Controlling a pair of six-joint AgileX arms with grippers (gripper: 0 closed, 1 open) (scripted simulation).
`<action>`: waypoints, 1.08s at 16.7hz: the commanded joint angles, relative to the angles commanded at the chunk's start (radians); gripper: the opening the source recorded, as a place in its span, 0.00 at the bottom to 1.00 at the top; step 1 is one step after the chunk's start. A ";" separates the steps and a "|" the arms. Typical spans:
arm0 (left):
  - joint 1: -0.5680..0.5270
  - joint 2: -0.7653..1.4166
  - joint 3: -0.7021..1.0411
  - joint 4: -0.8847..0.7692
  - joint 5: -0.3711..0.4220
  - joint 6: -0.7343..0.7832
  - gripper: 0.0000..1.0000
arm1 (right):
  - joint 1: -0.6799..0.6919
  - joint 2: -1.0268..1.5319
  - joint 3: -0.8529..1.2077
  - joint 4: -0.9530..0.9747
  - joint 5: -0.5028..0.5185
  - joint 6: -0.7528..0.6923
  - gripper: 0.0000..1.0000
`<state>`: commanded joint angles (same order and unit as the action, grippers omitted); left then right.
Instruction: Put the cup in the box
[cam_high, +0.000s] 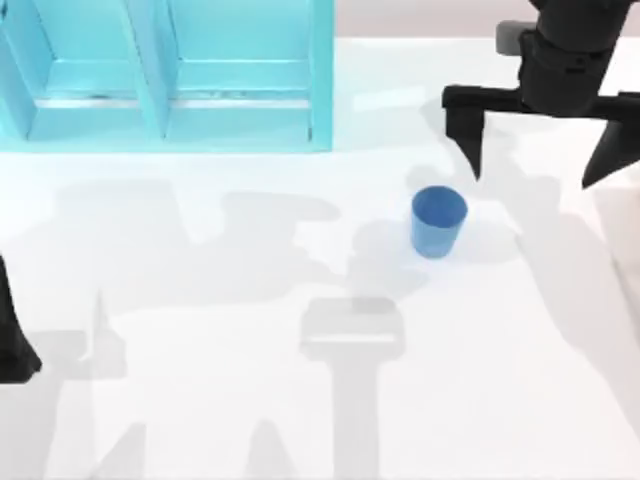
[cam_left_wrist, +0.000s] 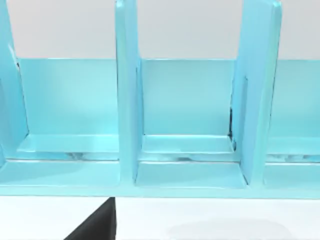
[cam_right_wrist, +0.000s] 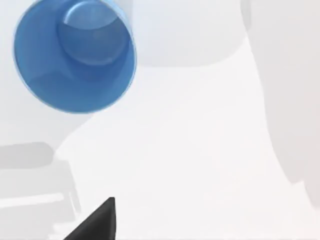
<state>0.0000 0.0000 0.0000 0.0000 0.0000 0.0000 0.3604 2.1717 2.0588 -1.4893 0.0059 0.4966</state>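
The blue cup stands upright on the white tabletop, right of centre. The right hand hangs spread wide beyond it, apart. The turquoise box sits far left.

No readable text, no labels, no brands, no numbers, no signs on any surface

One blue cup stands on the worktop. One light-blue box is present, with two compartments visible from above. Two arms are counted, one open right tool among them.
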 joint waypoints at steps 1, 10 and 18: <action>0.000 0.000 0.000 0.000 0.000 0.000 1.00 | 0.009 0.051 0.065 -0.019 0.000 -0.011 1.00; 0.000 0.000 0.000 0.000 0.000 0.000 1.00 | 0.041 0.211 0.296 -0.053 -0.001 -0.073 1.00; 0.000 0.000 0.000 0.000 0.000 0.000 1.00 | 0.040 0.204 0.128 0.109 -0.001 -0.075 1.00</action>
<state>0.0000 0.0000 0.0000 0.0000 0.0000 0.0000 0.4006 2.3760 2.1865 -1.3803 0.0046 0.4220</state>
